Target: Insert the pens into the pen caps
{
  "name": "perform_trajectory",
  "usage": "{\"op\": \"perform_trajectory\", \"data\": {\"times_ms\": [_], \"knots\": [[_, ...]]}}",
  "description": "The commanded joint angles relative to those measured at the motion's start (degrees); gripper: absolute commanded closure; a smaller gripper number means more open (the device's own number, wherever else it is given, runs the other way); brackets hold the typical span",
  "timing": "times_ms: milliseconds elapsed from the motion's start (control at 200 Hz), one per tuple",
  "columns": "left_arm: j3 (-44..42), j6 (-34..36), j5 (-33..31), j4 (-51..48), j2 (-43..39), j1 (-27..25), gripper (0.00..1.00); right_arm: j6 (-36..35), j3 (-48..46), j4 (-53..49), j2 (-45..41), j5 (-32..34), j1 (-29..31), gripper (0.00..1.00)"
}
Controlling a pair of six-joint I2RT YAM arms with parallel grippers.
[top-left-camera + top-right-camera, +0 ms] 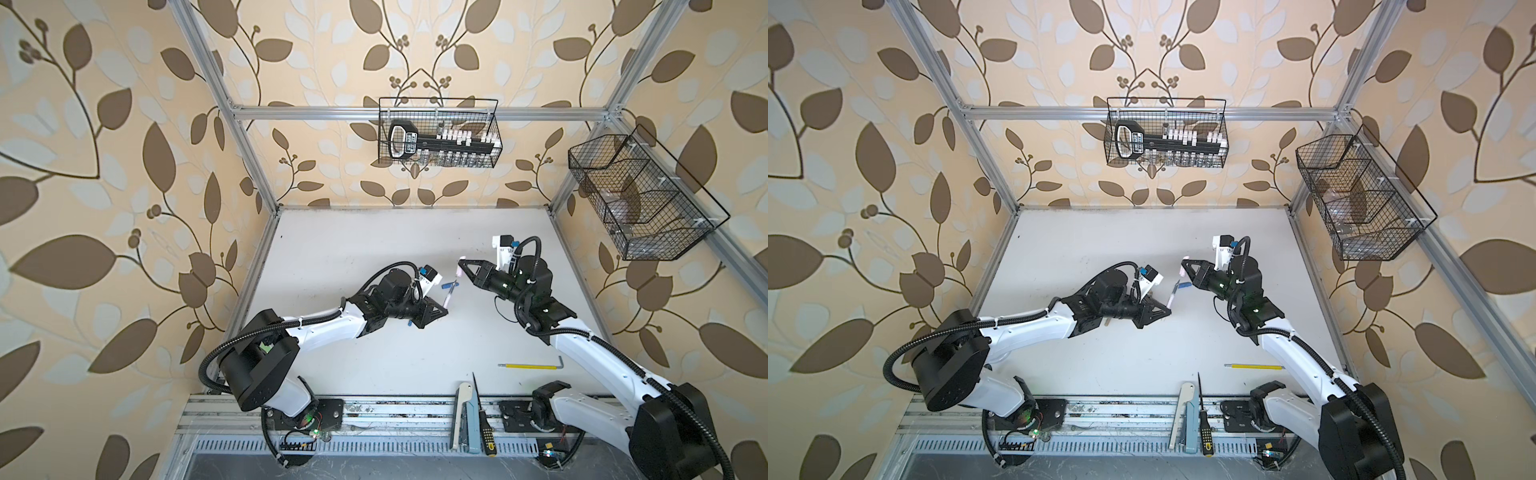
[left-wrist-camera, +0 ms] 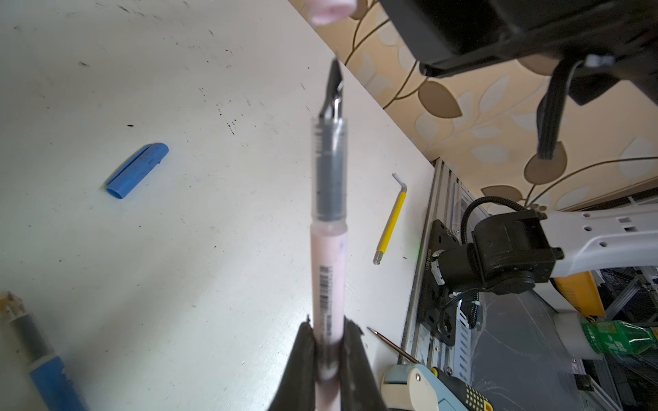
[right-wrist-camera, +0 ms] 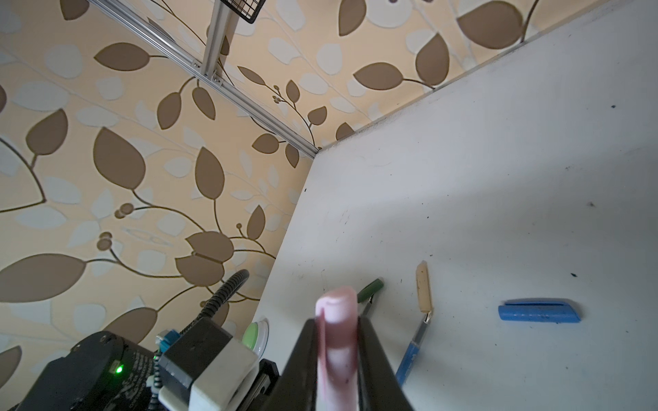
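My left gripper [image 2: 329, 325] is shut on the back end of the pale pink pen [image 2: 327, 270], also seen in both top views [image 1: 448, 297] [image 1: 1171, 299]. Its dark tip points up at the pale pink cap [image 3: 336, 309], which my right gripper [image 3: 336, 322] is shut on. Tip and cap [image 1: 460, 272] are a short gap apart above the table's middle. A blue cap [image 2: 137, 170] lies on the table under them. A blue pen [image 3: 413, 352] lies beside a tan piece [image 3: 424, 288]. A dark green piece [image 3: 371, 286] is partly hidden behind the pink cap.
A yellow rod with a bent end [image 1: 530, 366] lies at the front right. A black-yellow screwdriver [image 1: 484, 428] and a white-blue tool [image 1: 464, 411] rest on the front rail. Wire baskets [image 1: 438, 133] [image 1: 640, 195] hang on the back and right walls.
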Motion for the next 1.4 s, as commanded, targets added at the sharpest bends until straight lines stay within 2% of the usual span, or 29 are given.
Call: {"op": "perform_trajectory", "data": {"times_ms": [0,635,1394], "knots": [[-0.18,-0.36,1.71,2.40,-2.35,-0.69,1.00,0.80,-0.92,2.14,0.14,1.09,0.40,0.80],[-0.25,-0.36,1.53,2.57,-2.37,-0.71,1.00,2.86,-4.70,7.76,-1.13,2.69,1.87,0.80],[-0.30,-0.58,1.53,2.82,-2.35,-0.69,1.00,2.67,-5.35,7.45,-3.62,3.54,3.62,0.81]]}}
